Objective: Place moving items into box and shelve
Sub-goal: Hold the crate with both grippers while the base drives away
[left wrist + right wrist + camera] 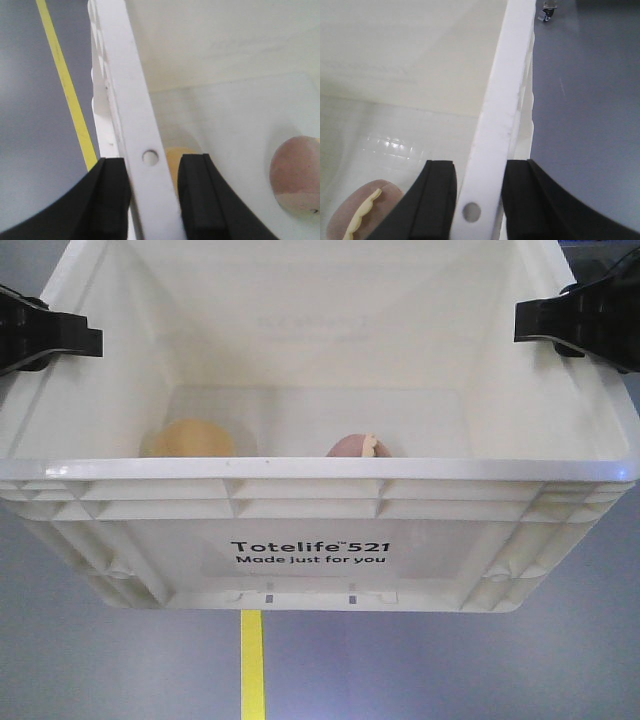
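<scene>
My left gripper (152, 200) clamps the box (310, 502) rim at 9 o'clock. Inside, the tan lump (188, 438) lies at 7 o'clock and the pink lump (352, 446) near 6, both loaded. My right gripper (479, 200) pinches the rim at 3 o'clock, opposite grips that I judge balance the carry for shelving

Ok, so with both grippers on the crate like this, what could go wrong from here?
The left gripper and right gripper each pinch only the thin rim of the white crate, so it may slip or tilt if they move unevenly. The tan bun-like lump and pinkish lump lie loose inside and could roll, shifting the load.
</scene>
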